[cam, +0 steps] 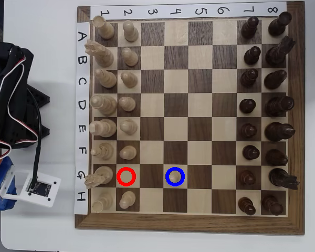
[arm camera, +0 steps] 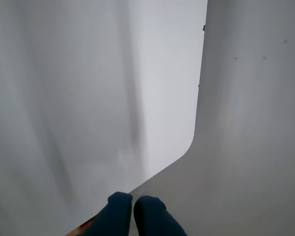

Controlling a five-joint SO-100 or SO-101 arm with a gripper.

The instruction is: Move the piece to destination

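In the overhead view a pale cream pawn [cam: 175, 177] appears to stand inside the blue ring on square G4 of the chessboard [cam: 189, 224]. The red-ringed square [cam: 126, 176] at G2 is bare. The arm [cam: 10, 94] rests folded off the board's left side, well away from the pawn. In the wrist view my gripper [arm camera: 132, 205] shows as two dark blue fingertips [arm camera: 119, 209] pressed together at the bottom edge, with nothing between them, over a white surface. The board and the pawn are out of the wrist view.
Pale pieces [cam: 102, 102] fill columns 1 and 2, and dark pieces [cam: 262, 105] fill columns 7 and 8. A white camera mount [cam: 39, 187] lies left of the board. The wrist view shows a white table [arm camera: 64, 98] with a rounded edge against a grey surface [arm camera: 255, 147].
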